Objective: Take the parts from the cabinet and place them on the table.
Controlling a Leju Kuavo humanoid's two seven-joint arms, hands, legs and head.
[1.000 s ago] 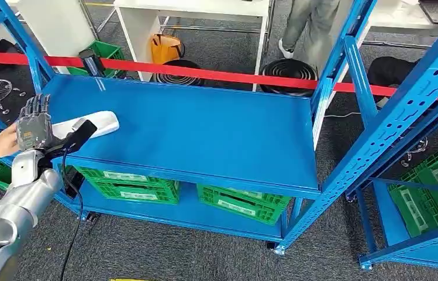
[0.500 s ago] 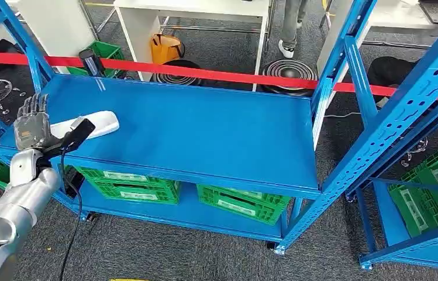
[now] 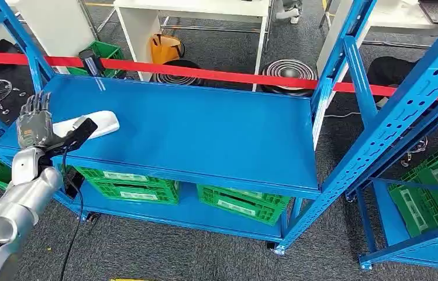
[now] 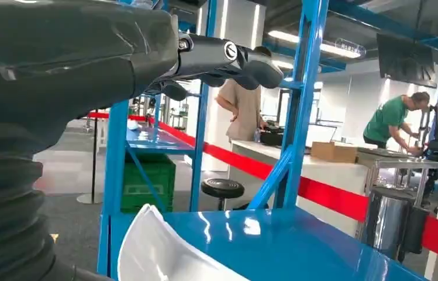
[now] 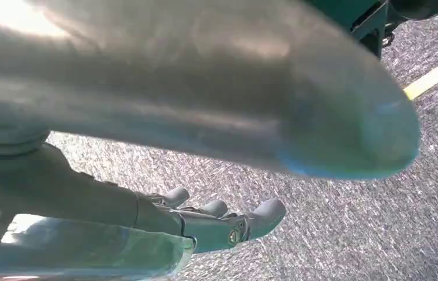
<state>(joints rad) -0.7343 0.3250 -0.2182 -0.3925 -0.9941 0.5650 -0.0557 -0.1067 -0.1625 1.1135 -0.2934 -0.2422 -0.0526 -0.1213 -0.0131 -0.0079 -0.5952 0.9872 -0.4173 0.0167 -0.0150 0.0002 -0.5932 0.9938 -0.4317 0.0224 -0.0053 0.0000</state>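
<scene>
One white part [image 3: 90,124], lengthwise across shelf [image 3: 204,134]

A person's hand that reached in just beside the robot's left hand [image 3: 34,124], at the left end of the blue metal shelf [image 3: 204,132], blurred as it drew back half a second ago and is now gone. Beyond the far edge of that shelf, a person in grey trousers has walked away across the carpet, with just a shoe [image 3: 289,10] showing now. The left hand itself has risen slightly beside the shelf's left end.
</scene>
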